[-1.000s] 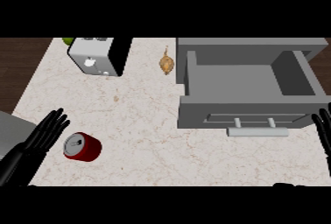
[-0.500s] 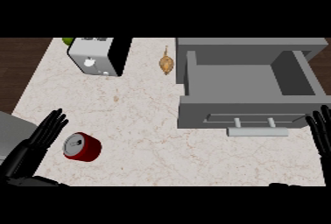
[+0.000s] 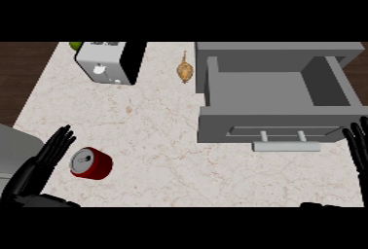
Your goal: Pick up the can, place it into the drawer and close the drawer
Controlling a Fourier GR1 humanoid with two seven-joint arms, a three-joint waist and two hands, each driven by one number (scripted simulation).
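Note:
A red can with a silver top stands upright on the marble counter at the lower left. My left hand stands just left of it, open, fingers straight and pointing up, right beside the can. The grey drawer at the upper right is pulled open, its inside bare, with a pale handle on its front. At the right edge my right hand shows only as straight fingers, open, level with the drawer's front.
A white and black toaster stands at the back left with a green thing behind it. A small brown object lies near the drawer's left wall. The counter's left edge meets a dark wooden floor.
My right hand has shifted slightly left and down along the right edge. The left hand and the can are almost where they were.

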